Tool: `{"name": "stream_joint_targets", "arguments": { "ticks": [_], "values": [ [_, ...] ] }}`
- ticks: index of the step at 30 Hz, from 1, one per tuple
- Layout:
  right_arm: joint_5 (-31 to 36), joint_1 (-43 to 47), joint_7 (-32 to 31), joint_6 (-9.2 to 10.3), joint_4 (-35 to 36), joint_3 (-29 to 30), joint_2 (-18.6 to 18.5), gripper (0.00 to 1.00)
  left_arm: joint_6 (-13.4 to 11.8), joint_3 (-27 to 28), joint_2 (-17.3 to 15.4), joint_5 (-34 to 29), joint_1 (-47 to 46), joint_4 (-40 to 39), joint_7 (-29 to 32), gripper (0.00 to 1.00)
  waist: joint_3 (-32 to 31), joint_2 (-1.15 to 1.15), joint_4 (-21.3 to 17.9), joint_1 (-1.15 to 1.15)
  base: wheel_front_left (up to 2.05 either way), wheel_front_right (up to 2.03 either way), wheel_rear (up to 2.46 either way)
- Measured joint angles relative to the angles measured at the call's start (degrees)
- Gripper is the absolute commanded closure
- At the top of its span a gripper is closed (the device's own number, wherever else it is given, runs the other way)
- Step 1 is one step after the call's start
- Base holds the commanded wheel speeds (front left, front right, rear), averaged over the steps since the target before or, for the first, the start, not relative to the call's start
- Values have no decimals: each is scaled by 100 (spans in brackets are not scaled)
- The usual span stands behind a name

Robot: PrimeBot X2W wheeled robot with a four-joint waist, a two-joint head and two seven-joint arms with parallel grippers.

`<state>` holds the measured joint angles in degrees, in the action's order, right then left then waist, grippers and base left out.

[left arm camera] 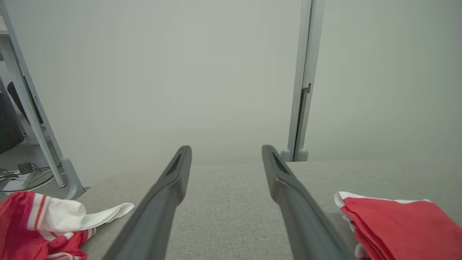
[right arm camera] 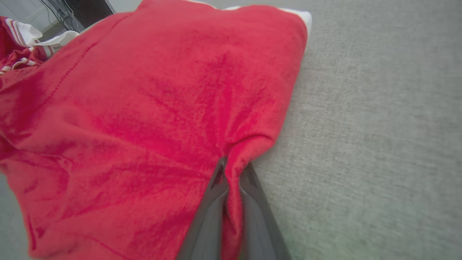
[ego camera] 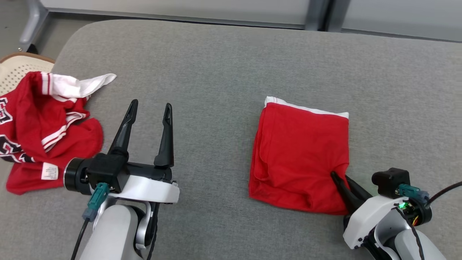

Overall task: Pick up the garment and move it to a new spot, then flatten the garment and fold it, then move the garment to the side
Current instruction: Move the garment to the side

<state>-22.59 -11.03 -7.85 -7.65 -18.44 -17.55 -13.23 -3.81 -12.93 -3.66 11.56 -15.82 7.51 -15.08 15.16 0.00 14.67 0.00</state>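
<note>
The right gripper (ego camera: 338, 177) is pinched on the near right corner of the folded red garment (ego camera: 299, 155). A ridge of red cloth stands up between its two fingers. Its pale forearm comes in low from the garment's near right side, fingers slanting toward the cloth. The garment lies flat on the grey padded surface (ego camera: 216, 72), with a white edge along its far side.

Well to the left of the garment, the left gripper (ego camera: 151, 104) hovers over bare padding. Its fingers are spread wide and point away from the robot, the wrist turned sideways above the forearm.

Further left, a crumpled red-and-white jersey (ego camera: 54, 133) lies partly over a pale perforated thing (ego camera: 18, 68). I cannot tell whether that is a basket or a seat.
</note>
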Motion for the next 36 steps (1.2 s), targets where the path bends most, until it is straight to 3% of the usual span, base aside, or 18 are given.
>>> {"name": "stream_joint_targets", "arguments": {
  "ticks": [6, 15, 21, 22, 32, 36],
  "values": [
    [-5, -93, 132, 0, -82, -216, -142, 100, 25, 19, -110, -113, 1, -90, -1, 0, 1, 0, -556, 0, 0, 0, 0],
    [-112, -720, 291, 9, -398, -669, -709, 100, 73, -118, -279, -290, -265, -332, 151, 0, 155, 0, -1688, 0, 0, 0, 0],
    [-197, -1489, 503, 10, -901, -743, -1372, 100, 160, -346, -292, -456, -688, -599, 347, 0, 519, 0, -2286, 0, 0, 0, 0],
    [-210, -1794, 620, 10, -1115, -710, -1613, 100, 186, -427, -291, -499, -831, -650, 404, 0, 727, 0, -2386, 0, 0, 0, 0],
    [-352, -3061, 847, 10, -2236, -569, -2940, 100, 359, -838, -235, -732, -1597, -783, 524, 0, 1793, 0, -2504, 0, 0, 0, 0],
    [-415, -3373, 900, 10, -2552, -564, -3266, 100, 379, -925, -221, -799, -1761, -808, 523, 0, 2099, 0, -2428, 0, 0, 0, 0]
  ]
}}
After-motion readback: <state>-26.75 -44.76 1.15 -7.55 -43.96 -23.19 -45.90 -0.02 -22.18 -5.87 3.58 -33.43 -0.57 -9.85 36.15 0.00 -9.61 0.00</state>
